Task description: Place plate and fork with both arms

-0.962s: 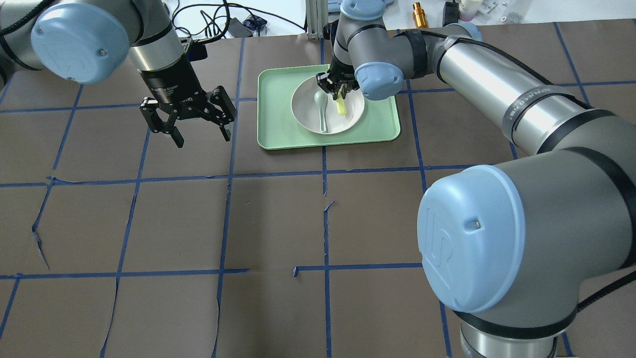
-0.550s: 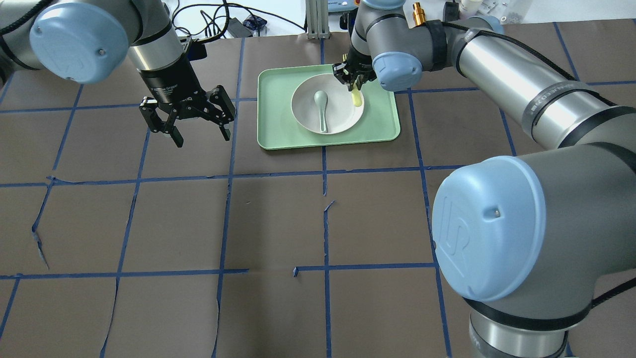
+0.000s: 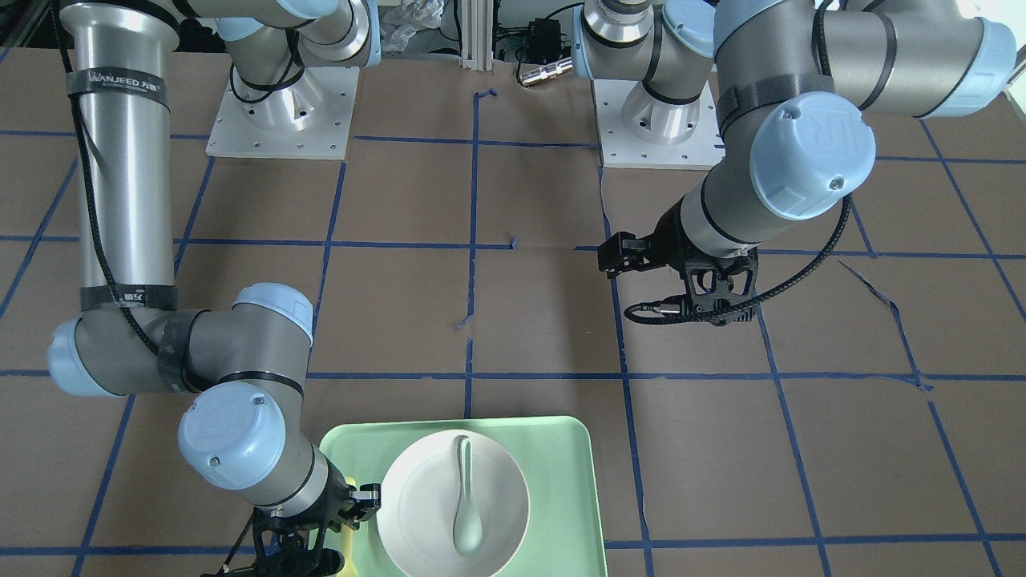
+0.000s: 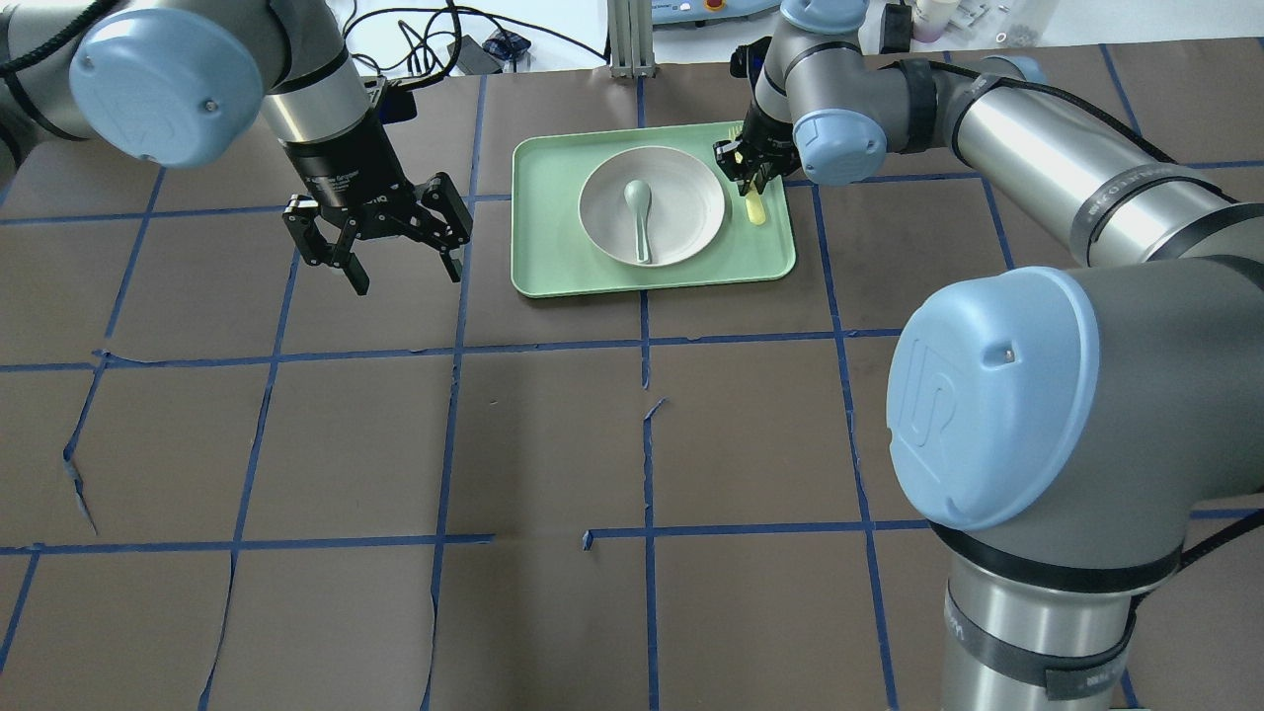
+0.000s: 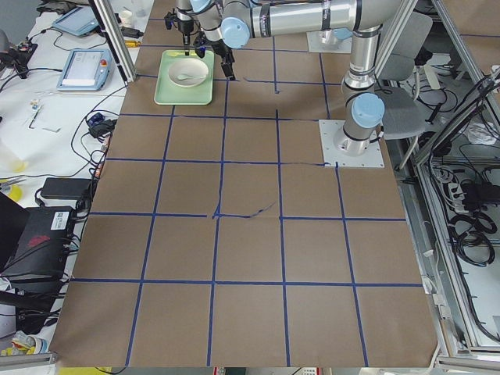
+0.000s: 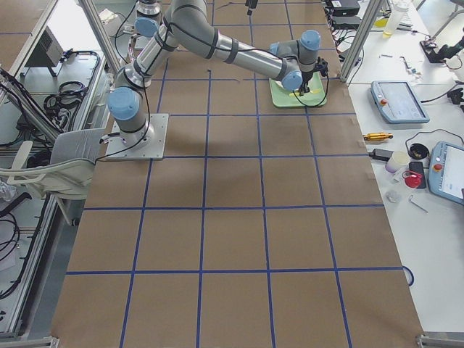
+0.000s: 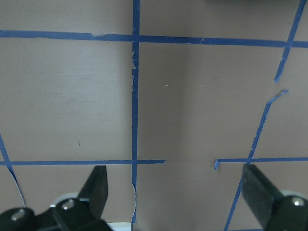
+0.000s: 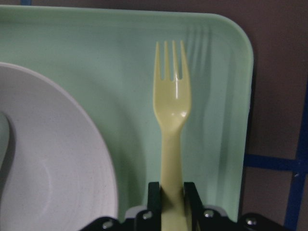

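The off-white plate sits in the middle of the light green tray at the table's far side. My right gripper is shut on the pale yellow fork by its handle. In the right wrist view the fork hangs over the tray's strip between the plate and the right rim, tines pointing away. My left gripper is open and empty, over bare table left of the tray. In the left wrist view the left gripper shows only brown paper between its fingers.
A grey-green spoon lies in the plate. Blue tape lines cross the brown table cover. Cables and small devices lie beyond the table's far edge. The right arm's long forearm spans the table's right side.
My right gripper has carried the fork rightward, from over the plate to over the tray's right strip. The left gripper has stayed open and almost still.
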{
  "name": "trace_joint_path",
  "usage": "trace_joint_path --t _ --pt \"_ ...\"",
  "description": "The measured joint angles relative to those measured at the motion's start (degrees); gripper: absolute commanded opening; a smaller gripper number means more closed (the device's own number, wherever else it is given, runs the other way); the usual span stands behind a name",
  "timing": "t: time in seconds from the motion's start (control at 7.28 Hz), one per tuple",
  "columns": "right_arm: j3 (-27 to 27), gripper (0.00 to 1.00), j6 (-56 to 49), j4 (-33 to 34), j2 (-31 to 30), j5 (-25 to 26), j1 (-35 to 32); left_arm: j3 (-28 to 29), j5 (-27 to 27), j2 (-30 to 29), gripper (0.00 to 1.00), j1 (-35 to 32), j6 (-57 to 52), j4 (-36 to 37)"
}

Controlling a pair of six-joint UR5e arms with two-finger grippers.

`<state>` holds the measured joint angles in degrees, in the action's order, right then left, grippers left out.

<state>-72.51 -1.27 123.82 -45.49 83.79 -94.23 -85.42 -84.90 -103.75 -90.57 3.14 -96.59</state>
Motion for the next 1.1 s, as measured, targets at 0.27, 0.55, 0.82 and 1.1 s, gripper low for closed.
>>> trace_joint_path --t 0.27,0.55,0.82,1.1 --pt "-0.58 0.99 1.84 -0.02 0.08 -0.16 0.05 -0.01 0.04 -0.10 1.00 -0.03 -0.01 0.00" --pt "-1.87 1.00 1.83 -0.25 -1.17 -0.02 0.05 -0.01 0.07 -0.16 1.00 -0.04 0.00 0.00" --pt "-6.12 1.00 2.02 -1.59 -6.35 0.56 0.02 0.13 0.18 -0.02 1.00 0.07 -0.01 0.00" --pt "-8.74 1.00 2.19 -12.39 -14.55 2.41 0.03 0.78 0.05 -0.05 1.00 0.17 0.36 2.11"
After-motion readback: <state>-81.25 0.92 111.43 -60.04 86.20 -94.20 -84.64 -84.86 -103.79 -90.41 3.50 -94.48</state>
